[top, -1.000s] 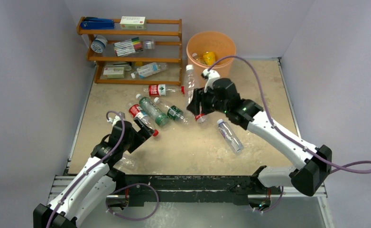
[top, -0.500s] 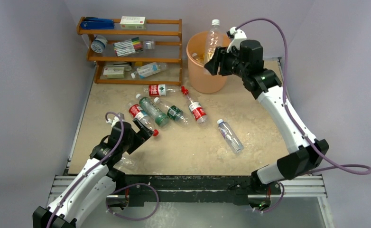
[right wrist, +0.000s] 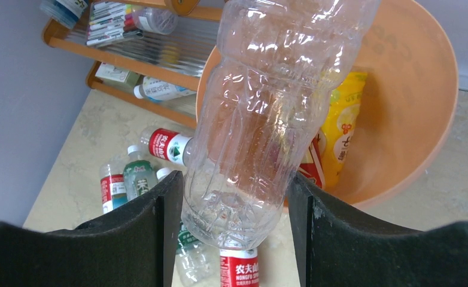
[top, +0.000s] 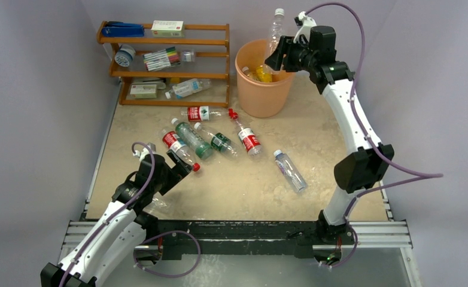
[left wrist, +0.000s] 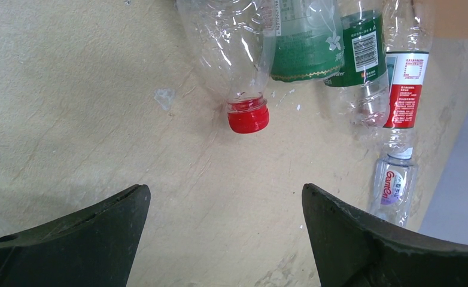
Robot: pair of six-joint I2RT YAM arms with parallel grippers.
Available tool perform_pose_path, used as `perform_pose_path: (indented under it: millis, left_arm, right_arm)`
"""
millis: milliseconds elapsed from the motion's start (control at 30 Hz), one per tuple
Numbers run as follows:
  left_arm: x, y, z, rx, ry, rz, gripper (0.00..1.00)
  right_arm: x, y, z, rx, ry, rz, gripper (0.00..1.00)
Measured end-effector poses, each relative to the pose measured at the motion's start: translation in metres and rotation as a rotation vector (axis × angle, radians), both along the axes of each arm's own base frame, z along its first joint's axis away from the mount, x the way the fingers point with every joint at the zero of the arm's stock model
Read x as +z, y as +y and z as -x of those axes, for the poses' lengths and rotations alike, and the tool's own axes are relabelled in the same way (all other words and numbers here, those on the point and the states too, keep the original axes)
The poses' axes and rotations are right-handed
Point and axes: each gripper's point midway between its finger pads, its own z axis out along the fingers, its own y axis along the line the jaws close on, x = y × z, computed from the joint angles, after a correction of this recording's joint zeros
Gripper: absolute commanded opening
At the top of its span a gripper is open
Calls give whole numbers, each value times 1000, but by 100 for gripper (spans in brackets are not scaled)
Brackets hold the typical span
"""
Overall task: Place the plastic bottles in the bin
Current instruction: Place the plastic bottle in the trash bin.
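— at the upper right of the overhead view, what is held by the right gripper (top: 277,58)?
— a clear bottle (top: 274,34) with a white cap is clamped between its jaws. it is nearly upright, cap up, over the far right rim of the orange bin (top: 260,95). in the right wrist view the ribbed body is seen pinched between the two black fingers (right wrist: 136,239), with the bin's open mouth behind it.
— is anything seen inside the bin?
— a yellow packet (top: 264,73) is seen against the inner wall. something with a red label lies beside it, too hidden to be made out.
— and the left gripper (top: 179,165)?
— it is found left of centre, low over the table (top: 243,185), with its jaws spread wide and nothing held. in the left wrist view a red-capped bottle (left wrist: 231,42) is seen on its side just beyond the fingertips, cap toward them, not touched.
— where are the other bottles placed?
— more are laid on their sides across the middle of the table. a red-labelled bottle (top: 203,112) is nearest the rack. two green-labelled bottles (top: 191,139) are side by side. a second red-labelled bottle (top: 246,137) is below the bin. a purple-labelled bottle (top: 290,170) is set apart toward the right. one further bottle (top: 190,88) is seen lying on a lower shelf of the wooden rack (top: 166,75) at the upper left.
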Motion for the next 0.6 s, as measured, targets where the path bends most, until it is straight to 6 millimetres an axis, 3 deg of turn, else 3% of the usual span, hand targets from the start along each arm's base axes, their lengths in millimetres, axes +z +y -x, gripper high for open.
perform_pose_path:
  millis: [167,300,600]
  left_arm:
    - [-1,1,1,2,5,-4,99]
    - [-3,2,3,2,15,-9,98]
    - [-4,3,3,6,17,-13,98]
  right_arm:
    - [-19,3,-12,17,43,0,47]
    - [-33,4,-17,23,75,2,56]
    - [-33,0,-18,26,77,-5,74]
